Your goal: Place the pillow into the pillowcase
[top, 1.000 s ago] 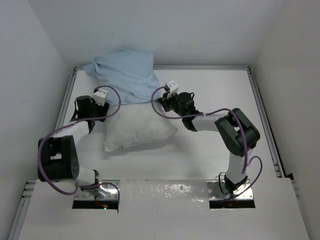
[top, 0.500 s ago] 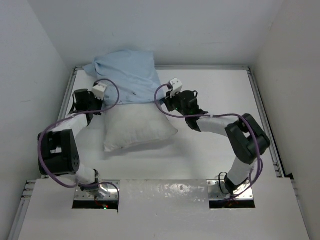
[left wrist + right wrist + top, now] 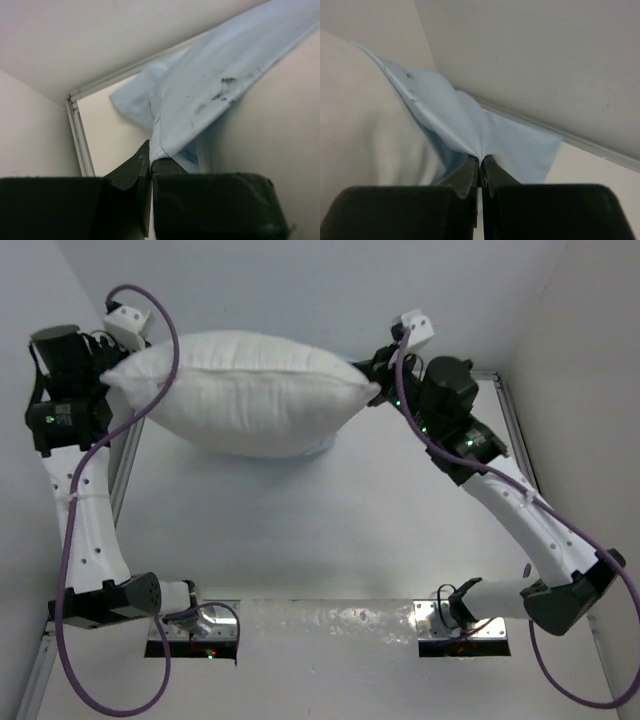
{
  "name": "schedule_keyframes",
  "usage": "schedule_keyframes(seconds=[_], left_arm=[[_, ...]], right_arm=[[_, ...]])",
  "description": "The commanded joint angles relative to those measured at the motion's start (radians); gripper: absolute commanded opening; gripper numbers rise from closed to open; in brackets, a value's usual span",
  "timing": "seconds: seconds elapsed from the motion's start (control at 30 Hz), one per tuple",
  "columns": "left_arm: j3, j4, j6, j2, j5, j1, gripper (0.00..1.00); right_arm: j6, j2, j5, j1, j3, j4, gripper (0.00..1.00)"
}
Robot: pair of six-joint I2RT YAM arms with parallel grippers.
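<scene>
Both arms are raised high and the plump white pillow [image 3: 240,390] hangs stretched between them above the table. My left gripper [image 3: 105,375] is at its left end and my right gripper [image 3: 375,375] at its right end. In the left wrist view the left gripper [image 3: 151,156] is shut on a seam of the light blue pillowcase [image 3: 210,85], with the pillow [image 3: 280,115] beside it. The right gripper [image 3: 480,161] pinches a fold of the pillowcase [image 3: 485,135] next to the pillow [image 3: 365,125]. From above only a sliver of pillowcase [image 3: 322,447] shows under the pillow.
White walls enclose the white table [image 3: 330,530] on three sides, close to both raised arms. Metal rails [image 3: 520,460] run along the table's edges. The arm bases [image 3: 190,625] sit at the near edge.
The left gripper has shut on the pillowcase. Both arms have swung up from table level, lifting the pillow and pillowcase off the table toward the back wall.
</scene>
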Motion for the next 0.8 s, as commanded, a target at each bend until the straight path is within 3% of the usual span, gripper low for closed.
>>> schedule_keyframes(seconds=[0.0,0.03,0.07,0.2,0.27,0.3,0.33,0.37,0.4,0.43,0.47,0.5,0.53,0.57,0.63,0.67,0.7,0.73,0.77], left_arm=[[0.346,-0.193,0.001,0.038,0.053,0.014,0.0],[0.507,-0.179,-0.01,0.051,0.029,0.016,0.0],[0.563,-0.152,-0.041,0.06,-0.032,0.016,0.0],[0.682,0.029,-0.131,0.085,-0.144,0.016,0.0],[0.599,0.04,-0.18,0.079,-0.122,0.016,0.0],[0.521,0.065,-0.199,0.06,-0.085,0.016,0.0],[0.337,0.079,-0.228,0.057,-0.01,0.014,0.0],[0.268,0.086,-0.243,0.065,0.012,0.014,0.0],[0.239,0.038,-0.251,0.142,0.021,0.014,0.0],[0.367,-0.119,-0.245,0.289,0.009,0.02,0.0],[0.517,-0.121,-0.237,0.29,0.01,0.02,0.0],[0.725,-0.276,-0.24,0.453,0.016,0.028,0.0],[1.116,-0.3,-0.268,0.512,0.01,0.036,0.0],[1.157,-0.195,-0.266,0.505,-0.037,0.034,0.0],[0.632,0.079,-0.265,0.191,-0.077,0.036,0.0],[0.42,0.349,-0.271,-0.025,-0.112,0.036,0.0],[0.169,0.393,-0.272,-0.07,-0.106,0.033,0.0],[0.127,0.366,-0.262,-0.073,-0.079,0.034,0.0],[0.114,0.221,-0.26,-0.011,0.016,0.034,0.0]], right_arm=[[0.016,-0.015,0.118,-0.008,0.312,-0.185,0.0],[0.007,-0.001,0.141,-0.008,0.373,-0.235,0.0],[-0.007,0.016,0.162,-0.008,0.435,-0.252,0.0],[-0.009,0.114,0.177,-0.009,0.701,-0.349,0.0],[0.014,0.091,0.141,-0.008,0.66,-0.346,0.0],[0.021,0.03,0.15,-0.008,0.492,-0.31,0.0],[0.019,0.01,0.184,-0.009,0.4,-0.214,0.0],[0.009,0.011,0.22,-0.009,0.334,-0.196,0.0],[-0.013,0.036,0.245,-0.012,0.368,-0.22,0.0],[-0.033,0.141,0.233,-0.015,0.602,-0.377,0.0],[-0.033,0.202,0.21,-0.014,0.605,-0.469,0.0],[-0.036,0.258,0.198,-0.015,0.754,-0.539,0.0],[-0.03,0.304,0.186,-0.014,1.047,-0.594,0.0],[-0.025,0.335,0.17,-0.014,1.144,-0.578,0.0],[-0.01,0.254,0.159,-0.014,1.051,-0.432,0.0],[-0.013,0.081,0.173,-0.012,0.889,-0.339,0.0],[-0.016,-0.006,0.194,-0.015,0.529,-0.153,0.0],[-0.018,-0.066,0.222,-0.015,0.402,-0.115,0.0],[-0.016,-0.084,0.257,-0.015,0.32,-0.121,0.0]])
